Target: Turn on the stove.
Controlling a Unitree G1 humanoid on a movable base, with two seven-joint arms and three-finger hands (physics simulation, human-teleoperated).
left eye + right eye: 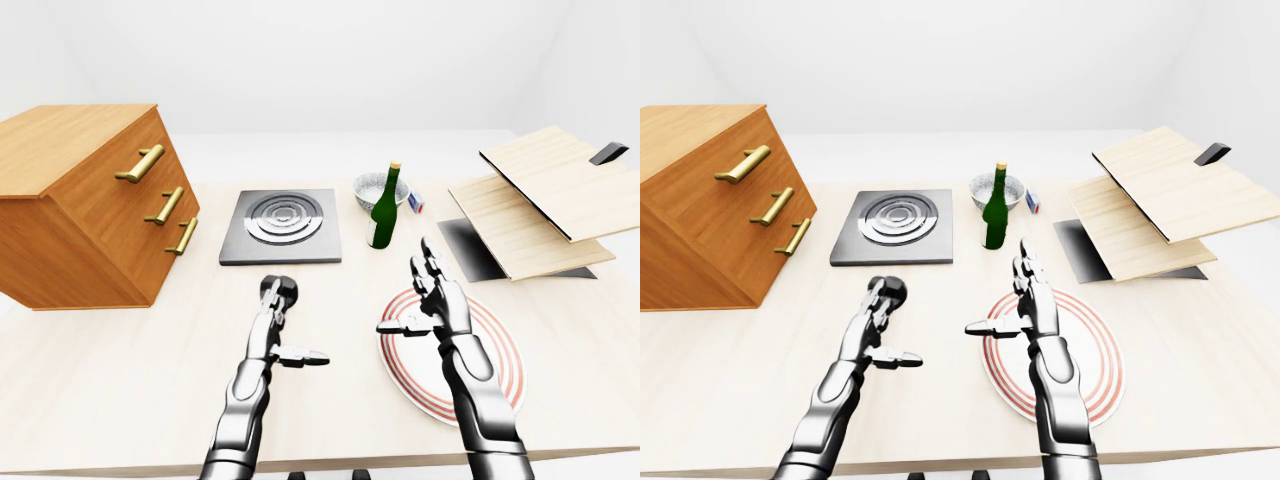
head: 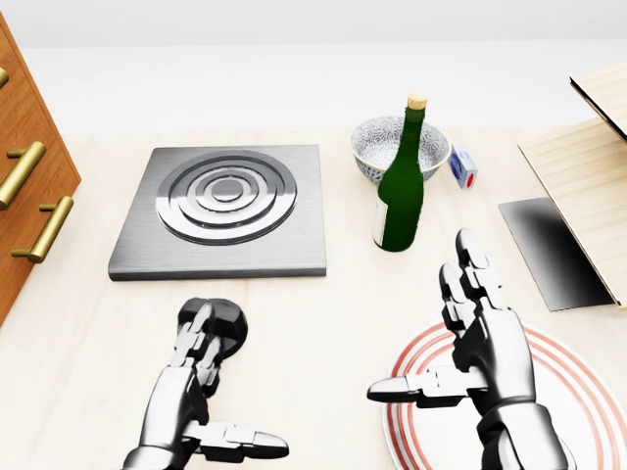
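The stove [image 2: 220, 211] is a flat grey square plate with concentric rings, lying on the table at upper left of the head view. Its black round knob [image 2: 227, 324] sits on the table just below the plate. My left hand [image 2: 221, 392] is open, with its fingertips [image 2: 198, 323] lying over the knob's left side and the thumb stuck out to the right. I cannot tell whether they touch it. My right hand [image 2: 431, 328] is open and empty, held upright above the left edge of a red-ringed plate [image 2: 573, 411].
A green bottle [image 2: 402, 186] stands right of the stove, with a patterned bowl [image 2: 377, 147] behind it and a small box [image 2: 462, 168] beside it. A wooden drawer chest [image 1: 85, 200] stands at left. Tilted wooden boards [image 1: 545, 200] and a dark sheet [image 2: 551, 245] are at right.
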